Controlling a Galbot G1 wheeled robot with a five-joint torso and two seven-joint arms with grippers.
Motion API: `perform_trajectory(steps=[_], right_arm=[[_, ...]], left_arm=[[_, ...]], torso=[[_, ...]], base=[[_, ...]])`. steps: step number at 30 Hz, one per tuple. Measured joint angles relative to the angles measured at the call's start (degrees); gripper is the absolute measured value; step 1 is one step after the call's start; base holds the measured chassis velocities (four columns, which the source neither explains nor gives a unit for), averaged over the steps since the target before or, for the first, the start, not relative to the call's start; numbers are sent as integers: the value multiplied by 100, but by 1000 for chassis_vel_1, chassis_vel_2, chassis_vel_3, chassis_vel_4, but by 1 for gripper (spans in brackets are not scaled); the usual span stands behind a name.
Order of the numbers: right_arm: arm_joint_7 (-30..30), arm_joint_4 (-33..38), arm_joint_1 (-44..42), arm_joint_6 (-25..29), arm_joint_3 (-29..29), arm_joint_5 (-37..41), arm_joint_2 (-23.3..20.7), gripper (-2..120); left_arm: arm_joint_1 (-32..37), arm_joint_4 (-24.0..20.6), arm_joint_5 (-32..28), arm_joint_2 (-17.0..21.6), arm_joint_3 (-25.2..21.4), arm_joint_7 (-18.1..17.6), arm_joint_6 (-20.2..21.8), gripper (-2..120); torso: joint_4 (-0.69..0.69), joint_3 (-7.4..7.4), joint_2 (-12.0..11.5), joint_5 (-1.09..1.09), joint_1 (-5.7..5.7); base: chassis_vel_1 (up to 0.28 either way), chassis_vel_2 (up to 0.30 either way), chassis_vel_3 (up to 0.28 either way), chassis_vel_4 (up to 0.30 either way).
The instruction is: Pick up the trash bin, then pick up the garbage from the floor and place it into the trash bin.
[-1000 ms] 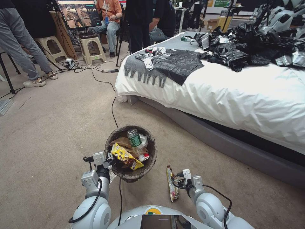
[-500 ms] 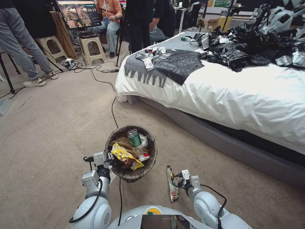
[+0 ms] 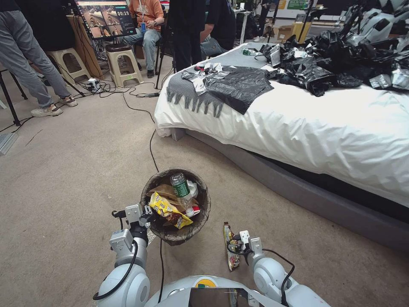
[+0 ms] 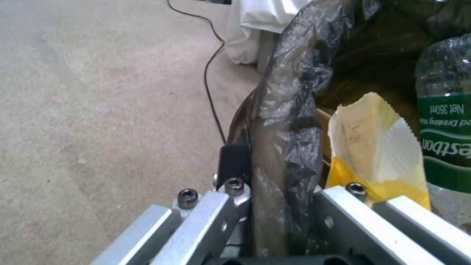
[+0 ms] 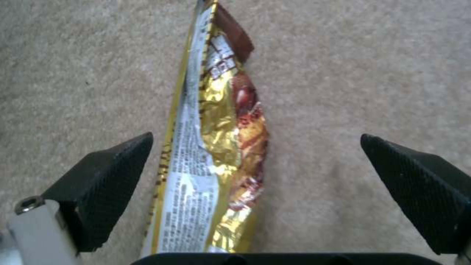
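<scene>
the left claw (image 3: 147, 212) pinches the near-left rim of the trash bin (image 3: 203, 213), crinkly dark bag film pressed between its metal fingers (image 4: 230, 198); the round bin is held up off the beige carpet (image 3: 68, 179) near the robot, left of the bed (image 3: 324, 128), stuffed with a yellow snack packet (image 3: 168, 209), a clear ribbed bottle with a green label (image 3: 181, 187) and tan crumpled paper (image 3: 162, 190); to its right, the right claw (image 5: 255, 173) is spread wide, textured black pads (image 5: 113, 162) on either side of a long, creased gold-foil wrapper (image 5: 216, 147) lying flat on the carpet, not touching it
</scene>
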Motion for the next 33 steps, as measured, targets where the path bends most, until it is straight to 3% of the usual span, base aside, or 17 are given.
perform_trajectory(steps=[18, 23, 26, 30, 33], right_arm=[[-192, -883, 382, 299, -261, -442, 673, 100], [-308, -1093, 399, 400, -267, -559, 836, 86], [-361, -1233, 406, 475, -240, -629, 948, 69], [-406, -1315, 407, 528, -213, -680, 984, 60], [-467, -1392, 386, 610, -160, -750, 990, 43]], left_arm=[[28, 5, 60, -24, 10, -26, -31, 0], [36, 2, 69, -24, 1, -39, -42, 0], [44, -8, 76, -23, -2, -51, -49, 0], [48, -10, 77, -23, -7, -54, -52, 0], [45, -12, 75, -19, -21, -59, -55, 0]], torso=[[1, 0, 0, -2, 0], [1, 0, 0, -6, 0], [1, -1, 1, -5, 0], [2, -1, 1, -5, 0], [2, -1, 1, -2, 0]], base=[[0, 0, 0, 0], [0, 0, 0, 0], [0, 0, 0, 0], [0, 0, 0, 0], [0, 0, 0, 0]])
